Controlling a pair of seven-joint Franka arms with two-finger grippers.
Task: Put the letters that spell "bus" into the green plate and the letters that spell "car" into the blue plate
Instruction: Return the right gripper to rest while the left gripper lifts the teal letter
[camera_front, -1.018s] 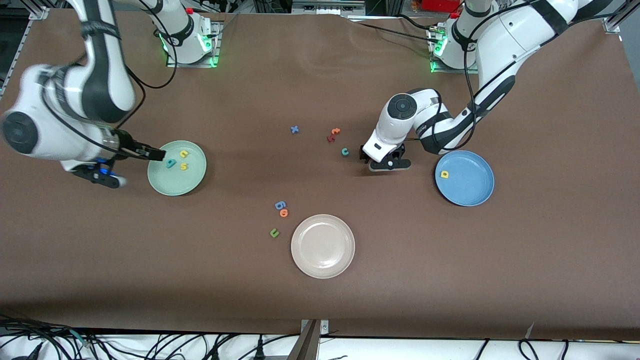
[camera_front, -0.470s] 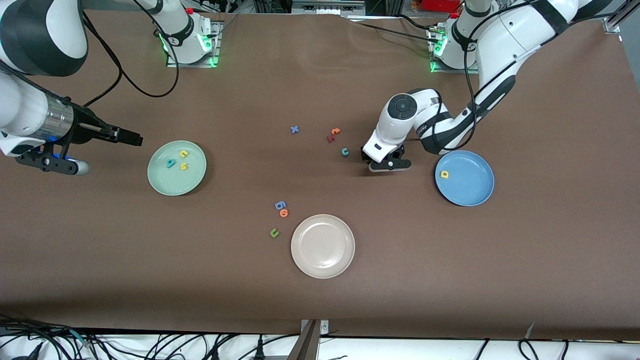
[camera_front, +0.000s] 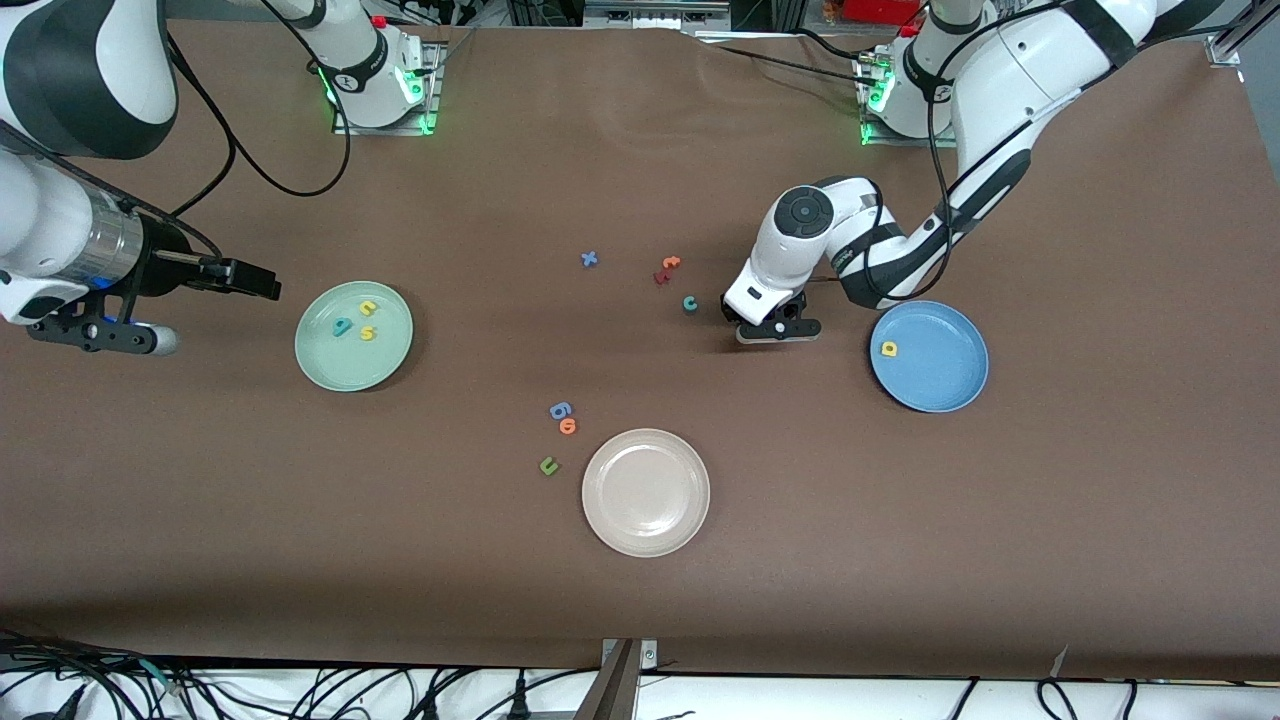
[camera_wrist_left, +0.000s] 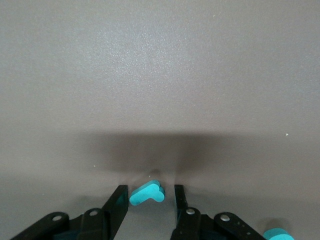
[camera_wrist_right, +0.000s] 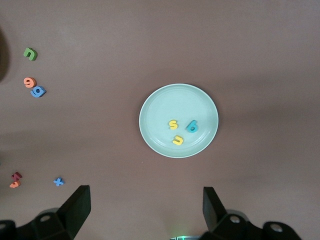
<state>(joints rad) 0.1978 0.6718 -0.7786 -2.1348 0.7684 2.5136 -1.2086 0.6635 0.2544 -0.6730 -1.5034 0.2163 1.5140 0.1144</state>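
Observation:
My left gripper (camera_front: 770, 328) is down on the table between the teal "c" (camera_front: 690, 303) and the blue plate (camera_front: 940, 385). In the left wrist view its fingers (camera_wrist_left: 119, 200) stand on either side of a teal "r" (camera_wrist_left: 147, 194), with a narrow gap showing on each side; the left gripper (camera_wrist_left: 150, 189) is partly open and closing. A yellow "a" (camera_front: 888, 348) lies in the blue plate. The green plate (camera_front: 340, 368) holds a teal "b" (camera_front: 342, 326), a yellow "u" (camera_front: 368, 308) and a yellow "s" (camera_front: 368, 333). My right gripper (camera_front: 262, 285) hangs open and empty beside that plate, toward the right arm's end.
A cream plate (camera_front: 646, 492) sits nearer the front camera, with a green "u" (camera_front: 548, 465), an orange letter (camera_front: 568, 426) and a blue letter (camera_front: 560, 410) beside it. A blue "x" (camera_front: 589, 259), an orange "t" (camera_front: 670, 263) and a dark red letter (camera_front: 661, 276) lie mid-table.
My right gripper has drawn back from over the green plate's edge toward the right arm's end of the table. The left gripper has stayed in place on the table.

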